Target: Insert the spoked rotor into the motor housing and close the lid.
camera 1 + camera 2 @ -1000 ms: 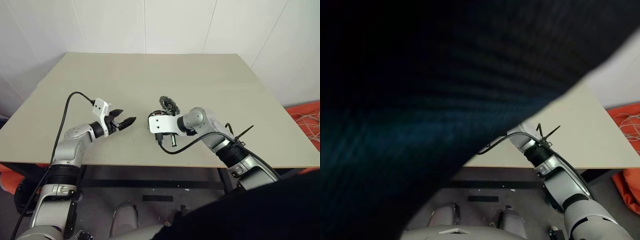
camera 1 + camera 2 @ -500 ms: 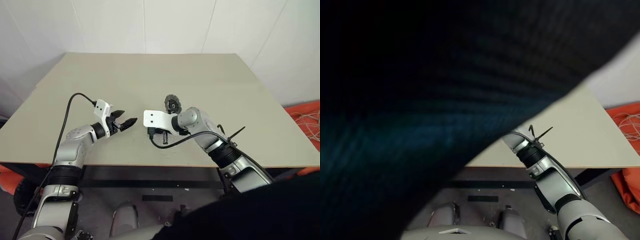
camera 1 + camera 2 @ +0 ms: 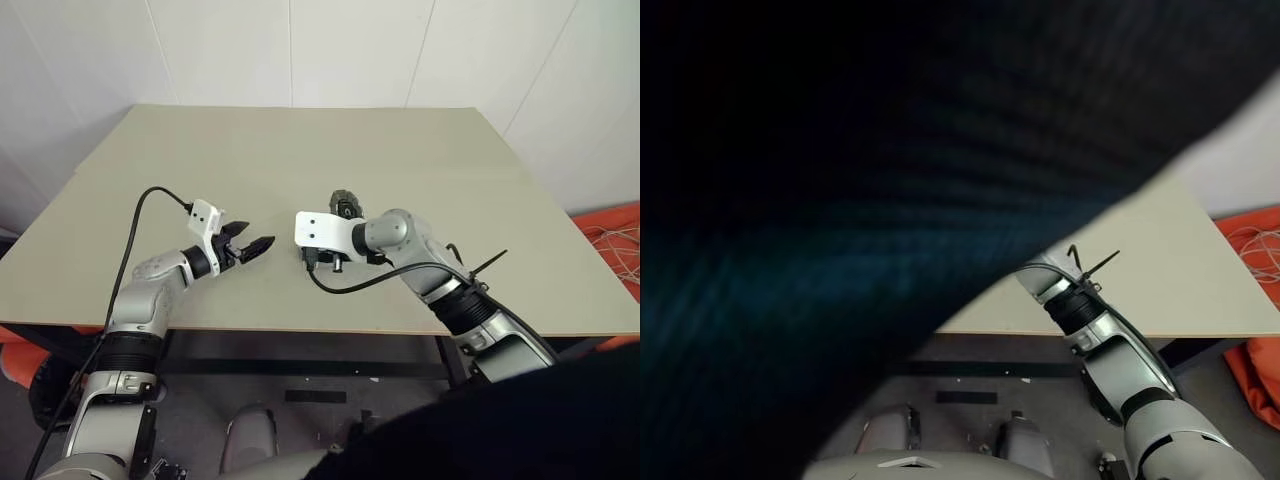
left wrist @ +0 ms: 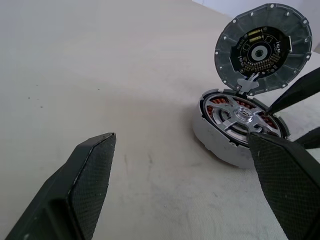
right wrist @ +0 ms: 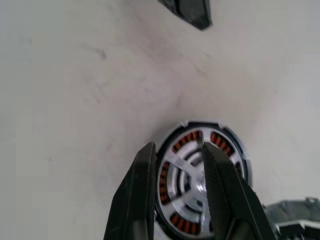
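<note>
The work surface is a plain beige table (image 3: 300, 170) with a matte, faintly scuffed top, set against white panelled walls (image 3: 350, 50); an orange item (image 3: 615, 245) with pale cord on it lies on the floor at the 3 o'clock edge of the head view. The motor housing (image 4: 240, 131) stands near the table's middle, a squat light-grey cylinder with copper-coloured coils ringing its interior. The spoked rotor (image 4: 239, 116) is seated inside it, its shiny silver spokes and hub lying level with the housing rim and the coils visible between the spokes. The lid (image 4: 263, 48) stands upright at the housing's far edge, apparently attached there by a small tab, although the joint is too small to confirm; its grey ribbed rim surrounds a dark centre with green and gold parts, and this face is turned toward the left wrist camera. The left gripper (image 3: 252, 244) hovers over the table at roughly 9 o'clock from the housing, well apart from it, with its two black fingers (image 4: 82, 185) spread wide and holding nothing. The right gripper (image 5: 177, 165) is poised directly over the housing, its fingers (image 5: 142, 190) parted a little above the rotor spokes and clamping nothing.
</note>
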